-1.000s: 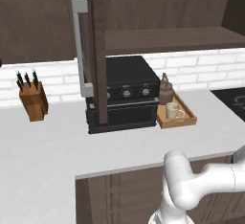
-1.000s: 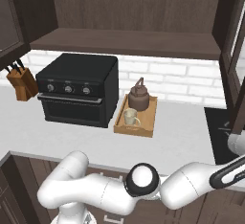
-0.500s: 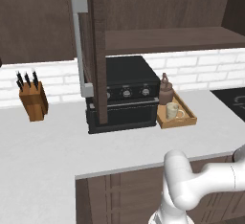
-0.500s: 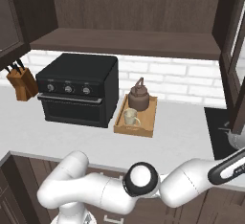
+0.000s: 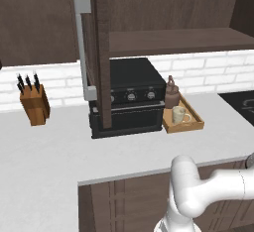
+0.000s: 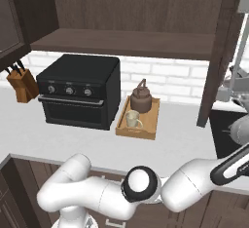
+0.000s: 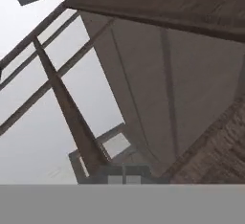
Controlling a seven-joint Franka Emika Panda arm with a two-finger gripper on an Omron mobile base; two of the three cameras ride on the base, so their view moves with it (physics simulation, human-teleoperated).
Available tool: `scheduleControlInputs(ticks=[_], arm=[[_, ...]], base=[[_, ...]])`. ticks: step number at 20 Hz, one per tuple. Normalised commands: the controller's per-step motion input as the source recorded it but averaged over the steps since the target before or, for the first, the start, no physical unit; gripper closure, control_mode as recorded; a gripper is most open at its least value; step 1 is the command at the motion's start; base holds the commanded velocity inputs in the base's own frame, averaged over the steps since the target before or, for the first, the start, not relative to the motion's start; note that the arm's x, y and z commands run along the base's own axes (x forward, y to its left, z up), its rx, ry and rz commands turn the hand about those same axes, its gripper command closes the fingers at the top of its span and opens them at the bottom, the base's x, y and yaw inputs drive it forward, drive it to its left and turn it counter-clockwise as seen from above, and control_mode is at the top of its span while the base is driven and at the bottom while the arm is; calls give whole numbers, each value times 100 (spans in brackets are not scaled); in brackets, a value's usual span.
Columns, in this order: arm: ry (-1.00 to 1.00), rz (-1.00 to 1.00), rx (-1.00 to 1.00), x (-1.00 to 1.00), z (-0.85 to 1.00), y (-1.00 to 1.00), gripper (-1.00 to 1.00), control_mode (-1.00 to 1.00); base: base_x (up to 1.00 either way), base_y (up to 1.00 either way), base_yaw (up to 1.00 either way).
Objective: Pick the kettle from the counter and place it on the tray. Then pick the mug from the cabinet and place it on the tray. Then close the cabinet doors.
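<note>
Jaws closed tight on nothing: our gripper (image 7: 125, 175) has its tips pressed together and sits close under the right door (image 6: 219, 51), whose grey panel slants up and away from them in the hand view. We cannot tell whether the tips touch the door or its handle (image 6: 243, 8).

Over the last second the right door has swung a good way toward closed. Our forearm has risen slightly at the right of the right base view; the base has not driven, and nothing on the counter (image 5: 54, 151) has moved.

The kettle (image 5: 171, 94) and the mug (image 5: 178, 114) both stand on the tray (image 5: 196, 125), well apart from the jaws, below them and off to their left. We judge both placing steps done. Both doors are open, the left door (image 5: 101, 52) too, far to the left of the jaws. Closing them is what remains, and we appear to be pushing the right one shut first.
</note>
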Motion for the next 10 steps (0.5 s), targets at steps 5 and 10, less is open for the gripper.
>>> scheduleControlInputs(ticks=[5,10], arm=[[-25,13,-20,-62,18,100,100,-100],[-26,3,-5,-41,43,100,100,-100]], base=[[0,0,0],[0,0,0]])
